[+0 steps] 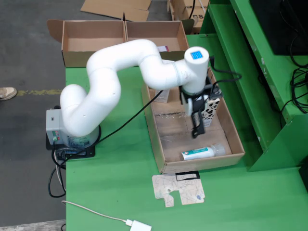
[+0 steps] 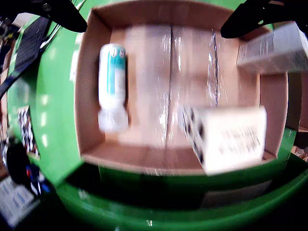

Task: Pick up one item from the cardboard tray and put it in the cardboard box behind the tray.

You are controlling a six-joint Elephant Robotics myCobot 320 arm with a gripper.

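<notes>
The end effector (image 1: pixel 197 126) is hanging over the middle of the cardboard tray (image 1: pixel 156 132). I cannot tell how wide it is opening; it is holding nothing I can see. It should be going down slowly and straight over one item. The spotted white box (image 2: pixel 226 137) is sitting at the lower right of the wrist view. It is looking blurry.

The robot arm (image 1: pixel 120 67) is smooth and shiny white, made of fat round tubes joined like a bendy pipe. Its top end, at about 3 o'clock from the arm's middle, has a small bright blue square (image 1: pixel 196 55) on it. At 7 o'clock is a grey box base (image 1: pixel 55 127) with black cables (image 1: pixel 55 180) coming out.
</notes>
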